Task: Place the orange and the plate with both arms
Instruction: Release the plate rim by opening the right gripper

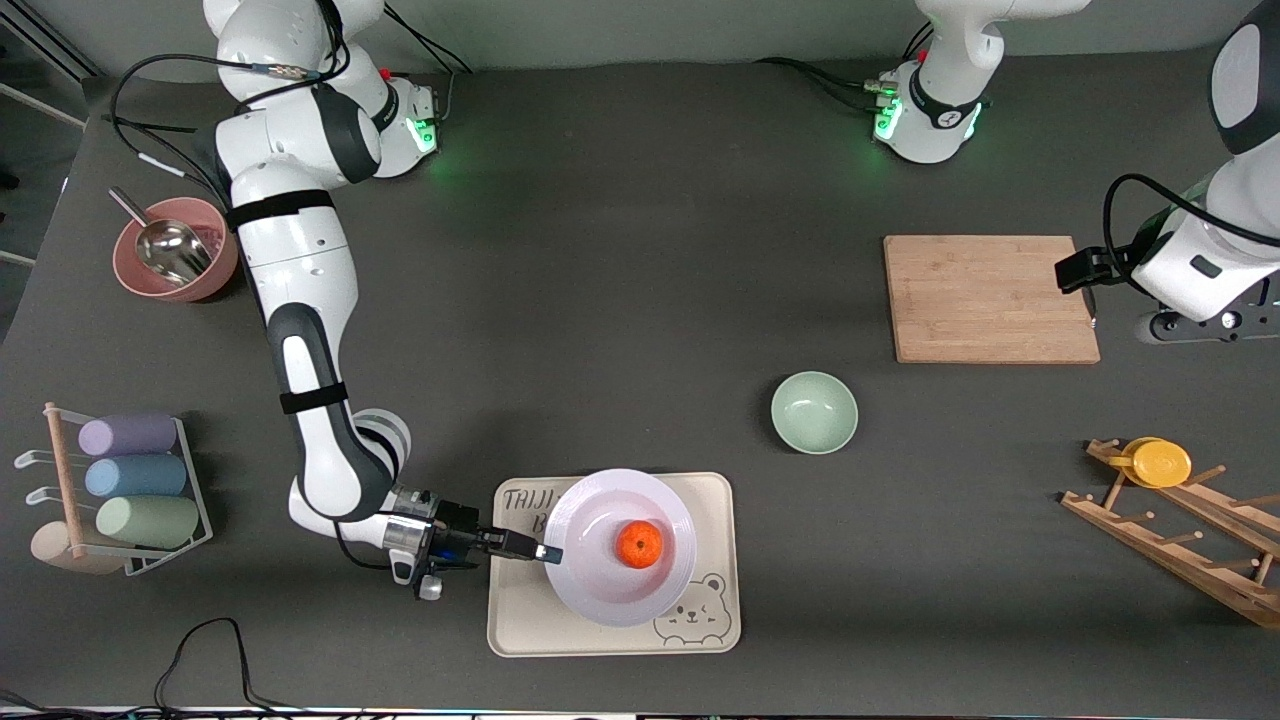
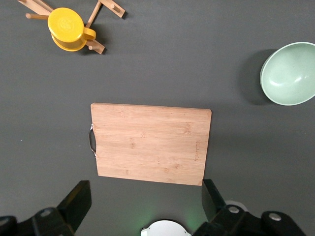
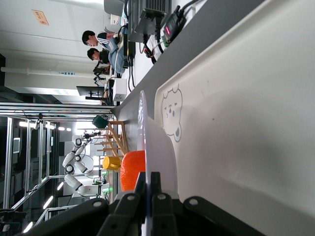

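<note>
The white plate lies over the cream tray, near the front camera. The orange sits in the plate's middle. My right gripper is shut on the plate's rim at the side toward the right arm's end of the table. In the right wrist view its fingers pinch the thin rim of the plate, with the orange just past them. I cannot tell whether the plate's underside touches the tray. My left gripper hangs open and empty high over the wooden cutting board.
A pale-green bowl stands between tray and cutting board. A wooden rack with a yellow cup is at the left arm's end. A pink bowl with a scoop and a rack of pastel cups are at the right arm's end.
</note>
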{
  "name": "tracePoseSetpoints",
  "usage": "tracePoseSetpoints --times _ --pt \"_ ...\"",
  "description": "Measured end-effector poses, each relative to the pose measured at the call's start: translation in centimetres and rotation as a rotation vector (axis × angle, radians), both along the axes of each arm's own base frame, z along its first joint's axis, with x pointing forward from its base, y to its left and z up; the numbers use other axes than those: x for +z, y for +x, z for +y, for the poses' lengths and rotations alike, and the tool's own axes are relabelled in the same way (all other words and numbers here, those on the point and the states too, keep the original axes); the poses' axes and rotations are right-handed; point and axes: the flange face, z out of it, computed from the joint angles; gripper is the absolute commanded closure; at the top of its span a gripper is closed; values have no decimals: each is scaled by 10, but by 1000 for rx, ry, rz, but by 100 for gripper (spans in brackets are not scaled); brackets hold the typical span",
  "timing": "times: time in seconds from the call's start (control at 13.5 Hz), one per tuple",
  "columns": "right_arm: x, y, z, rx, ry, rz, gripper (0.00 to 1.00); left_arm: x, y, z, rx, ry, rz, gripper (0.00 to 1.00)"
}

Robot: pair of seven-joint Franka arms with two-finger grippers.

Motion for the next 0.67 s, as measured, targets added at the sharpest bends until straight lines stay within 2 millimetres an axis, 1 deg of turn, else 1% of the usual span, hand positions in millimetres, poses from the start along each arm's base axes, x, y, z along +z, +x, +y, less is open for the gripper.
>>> tracePoseSetpoints --times 0.3,0.37,0.45,0.52,0.59,0.67 --pt "-11 -2 -1 -3 -9 11 100 -1 0 0 0 0 1 0" --pt "-12 -2 -1 -7 -14 11 87 -1 0 0 0 0 2 0" --pt "-12 -2 -2 -7 -17 10 79 -2 1 0 0 0 3 0" --pt "-12 -2 -2 -6 -17 9 54 -2 1 0 0 0 3 0" --pt "-11 -1 -1 -6 -17 7 2 -2 1 0 0 0 3 0" --pt "-10 -1 -1 -6 -16 5 0 -2 1 0 0 0 3 0"
